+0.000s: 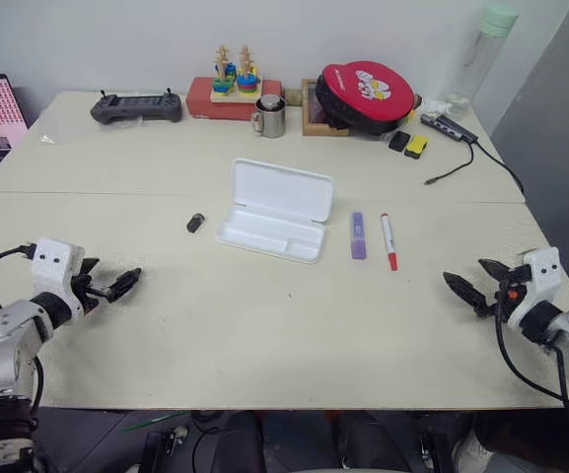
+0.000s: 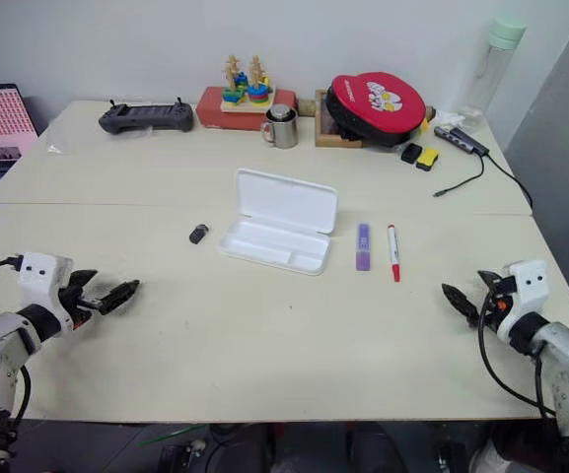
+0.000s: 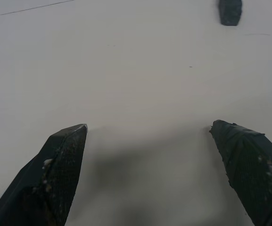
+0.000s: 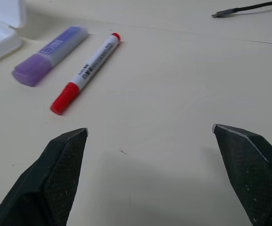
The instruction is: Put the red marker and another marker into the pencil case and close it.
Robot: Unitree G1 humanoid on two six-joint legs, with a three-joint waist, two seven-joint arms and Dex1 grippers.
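Note:
The white pencil case (image 1: 274, 210) lies open in the middle of the table, lid tilted back, tray empty. To its right lie the purple marker (image 1: 358, 236) and, beside it, the slim red marker (image 1: 389, 240), both flat on the table and also seen in the right wrist view as purple marker (image 4: 51, 54) and red marker (image 4: 86, 72). My left gripper (image 1: 116, 284) hovers open near the table's front left. My right gripper (image 1: 474, 287) is open near the front right, some way short of the markers. Neither holds anything.
A small dark object (image 1: 196, 223) lies left of the case. Along the back stand a game controller (image 1: 136, 106), a red box with a wooden stacking toy (image 1: 235, 89), a metal mug (image 1: 269, 116), a round red pouch (image 1: 368, 94), a bottle (image 1: 481, 54) and a cable (image 1: 471, 163).

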